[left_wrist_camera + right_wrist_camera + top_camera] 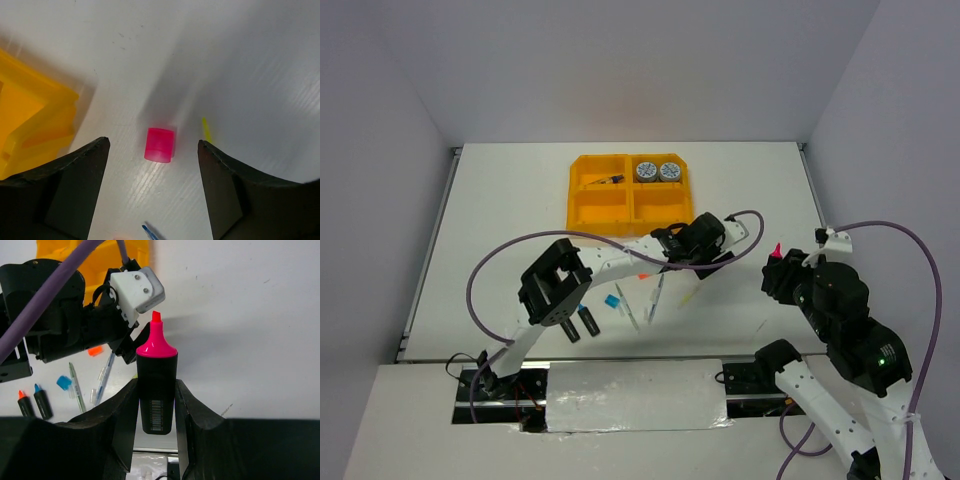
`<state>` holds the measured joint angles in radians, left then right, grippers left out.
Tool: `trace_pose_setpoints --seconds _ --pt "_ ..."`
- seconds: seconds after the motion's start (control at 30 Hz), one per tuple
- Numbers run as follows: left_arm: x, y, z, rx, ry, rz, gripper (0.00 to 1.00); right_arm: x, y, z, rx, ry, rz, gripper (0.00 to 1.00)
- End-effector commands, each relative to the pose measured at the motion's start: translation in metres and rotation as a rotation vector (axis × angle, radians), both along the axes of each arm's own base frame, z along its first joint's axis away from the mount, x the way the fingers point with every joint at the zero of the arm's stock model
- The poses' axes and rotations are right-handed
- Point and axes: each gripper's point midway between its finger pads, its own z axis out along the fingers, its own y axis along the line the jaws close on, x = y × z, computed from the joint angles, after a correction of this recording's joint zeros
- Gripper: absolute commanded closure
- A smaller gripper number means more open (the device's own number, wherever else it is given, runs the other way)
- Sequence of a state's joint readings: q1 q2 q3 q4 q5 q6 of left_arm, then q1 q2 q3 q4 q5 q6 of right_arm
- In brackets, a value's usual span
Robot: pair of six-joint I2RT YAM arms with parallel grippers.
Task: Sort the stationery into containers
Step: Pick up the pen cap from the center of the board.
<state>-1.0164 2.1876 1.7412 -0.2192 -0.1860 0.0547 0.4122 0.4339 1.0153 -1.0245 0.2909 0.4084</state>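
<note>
White tabletop (pixel 225 60) fills every view. Your top camera buries the left claw (pixel 152 142) under its own wrist. Only the left wrist view shows its jaws apart, either side of a loose pink cap (pixel 159 145) without touching it, with the orange tray (pixel 30 120) cut off at left. Your right claw (pixel 156 385) is clamped on an uncapped pink highlighter (pixel 156 365), held upright with its tip up.
</note>
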Motion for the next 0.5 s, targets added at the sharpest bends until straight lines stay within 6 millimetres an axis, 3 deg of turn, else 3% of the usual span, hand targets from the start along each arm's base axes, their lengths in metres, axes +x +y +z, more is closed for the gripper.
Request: trace_pose_setpoints --seconds 0.0,0.13,0.47 --pt "0.015 -0.006 0.005 -0.021 -0.024 -0.048 0.16 -0.006 0.000 0.012 0.000 -0.031 0.024 0.85" --pt "0.022 -0.003 -0.008 -0.035 0.043 -0.058 0.25 -0.008 0.000 0.012 -0.001 -0.034 0.030 0.85" --pt "0.020 -0.002 -0.032 -0.014 0.076 -0.060 0.29 -0.006 0.003 0.014 -0.002 -0.040 0.048 0.84"
